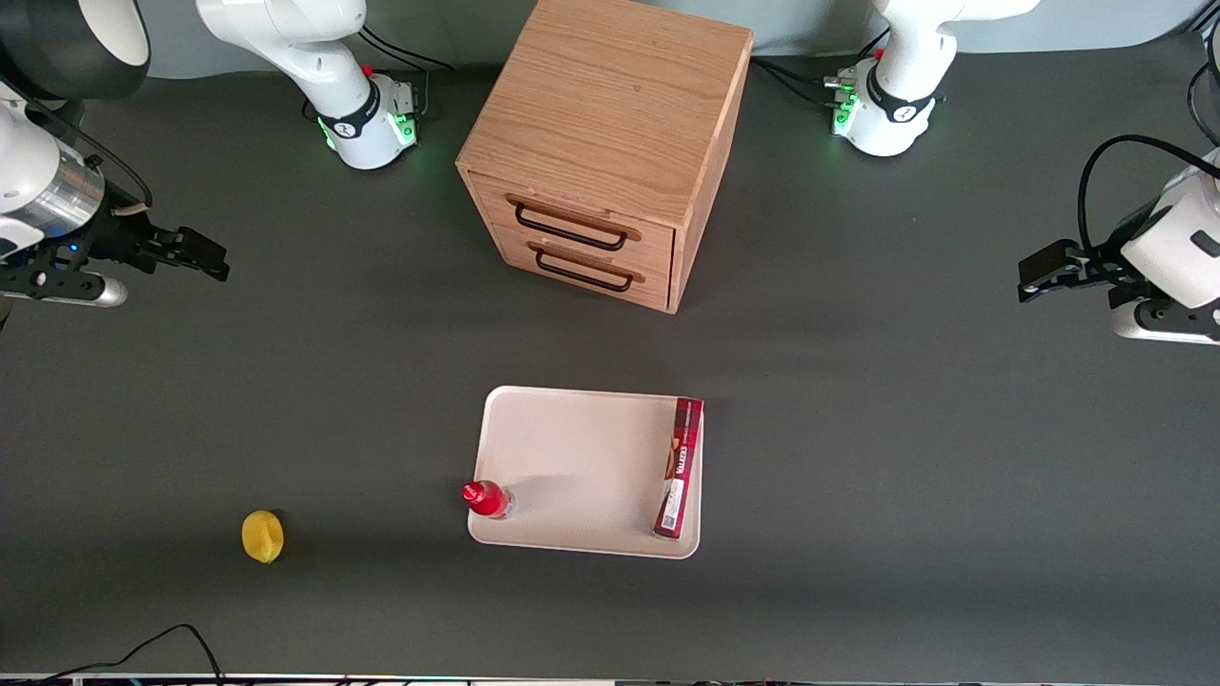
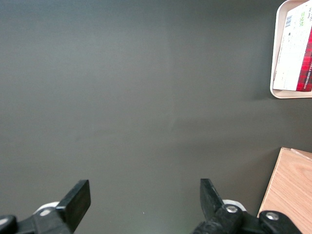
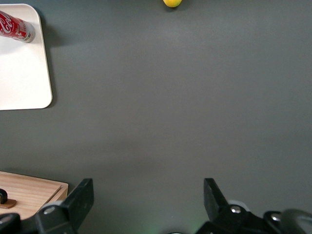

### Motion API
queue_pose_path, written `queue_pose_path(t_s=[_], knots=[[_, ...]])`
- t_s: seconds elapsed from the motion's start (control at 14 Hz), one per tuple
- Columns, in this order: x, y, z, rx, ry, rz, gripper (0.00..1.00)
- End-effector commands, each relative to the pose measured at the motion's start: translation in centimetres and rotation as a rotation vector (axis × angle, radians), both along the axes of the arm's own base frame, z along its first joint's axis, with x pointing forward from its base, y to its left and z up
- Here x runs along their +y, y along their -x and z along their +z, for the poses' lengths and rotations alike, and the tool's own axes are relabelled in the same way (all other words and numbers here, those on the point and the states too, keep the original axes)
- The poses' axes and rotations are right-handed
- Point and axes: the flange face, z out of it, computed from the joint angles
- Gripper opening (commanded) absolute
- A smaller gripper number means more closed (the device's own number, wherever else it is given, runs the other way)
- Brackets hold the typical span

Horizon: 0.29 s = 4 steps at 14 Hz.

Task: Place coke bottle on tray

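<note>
Nearest you, the yellow lemon (image 1: 262,536) lies near the cream-white rectangular tray (image 1: 572,448), whose corner holds your small upright red-capped coke bottle (image 1: 487,499), while the black gripper (image 1: 195,255) hangs well apart, jaws spread.

front view high overhead, both wrist views downward, all sharing tray (image 1: 581,457)
</note>
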Motion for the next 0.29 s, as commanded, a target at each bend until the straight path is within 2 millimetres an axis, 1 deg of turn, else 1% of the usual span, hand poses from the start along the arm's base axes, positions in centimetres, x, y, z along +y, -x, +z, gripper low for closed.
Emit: queue_pose_path(t_s=[0.0, 0.21], knots=[[-0.11, 0.17, 0.59, 0.003, 0.004, 0.025, 1.0], [0.19, 0.25, 0.74, 0.001, -0.024, 0.021, 1.0]])
